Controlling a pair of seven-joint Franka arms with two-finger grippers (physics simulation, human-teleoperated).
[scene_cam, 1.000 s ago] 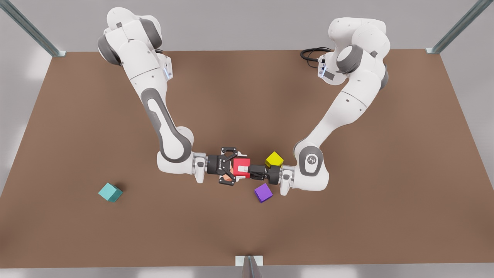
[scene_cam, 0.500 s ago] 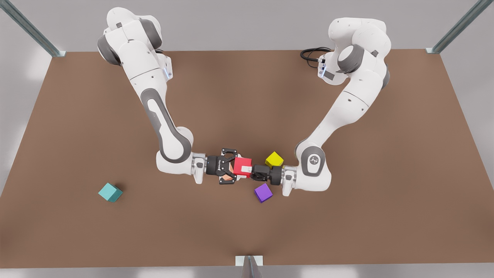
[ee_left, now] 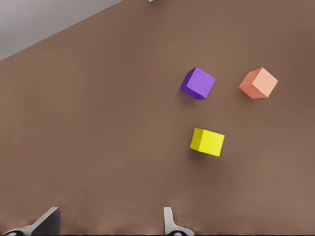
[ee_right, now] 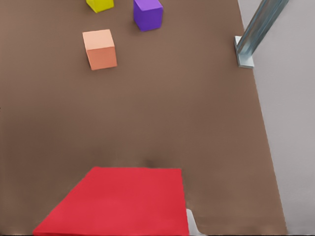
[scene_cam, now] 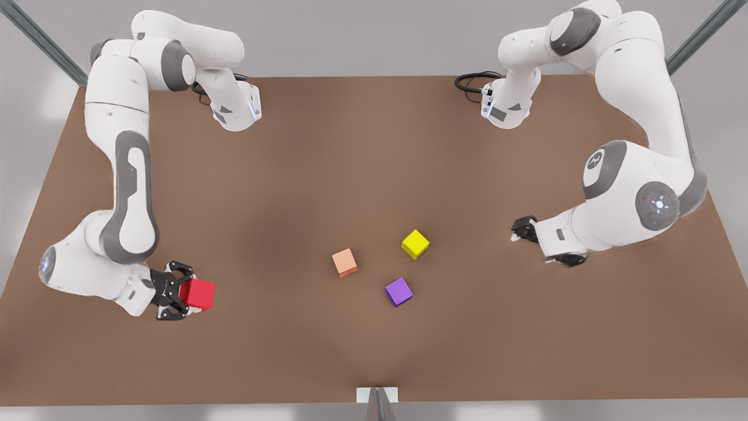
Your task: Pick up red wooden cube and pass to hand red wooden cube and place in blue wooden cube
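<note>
Here, the right gripper (scene_cam: 186, 294) has its black fingers closed on the small bright red wooden cube (scene_cam: 199, 294), at the front view's left side of the brown table (scene_cam: 374, 146), near the front edge. In the right wrist view the red wooden cube (ee_right: 118, 201) is very close to the camera, with a pale fingertip (ee_right: 193, 226) just beside its corner. The small teal wooden cube, the blue one of the task, I cannot find; the red cube is held at that part of the table, and I cannot tell if something is under it.

The left gripper (scene_cam: 540, 241) is far away at the front view's right side, well above the table, holding nothing. In the left wrist view its two pale fingertips (ee_left: 170, 223) stand well apart, so the jaws are open. This arm waits.

Between the two arms, in the middle of the table, three more small cubes lie apart from each other: a pale orange-salmon cube (scene_cam: 345, 262), a yellow cube (scene_cam: 415, 244) and a purple cube (scene_cam: 399, 291). The left wrist view sees them too: purple (ee_left: 198, 83), salmon (ee_left: 259, 83), yellow (ee_left: 207, 142).

A metal frame post (ee_right: 256, 32) stands at the table's edge in the right wrist view, and a black cable (scene_cam: 470, 80) is coiled near the base of the left arm.
</note>
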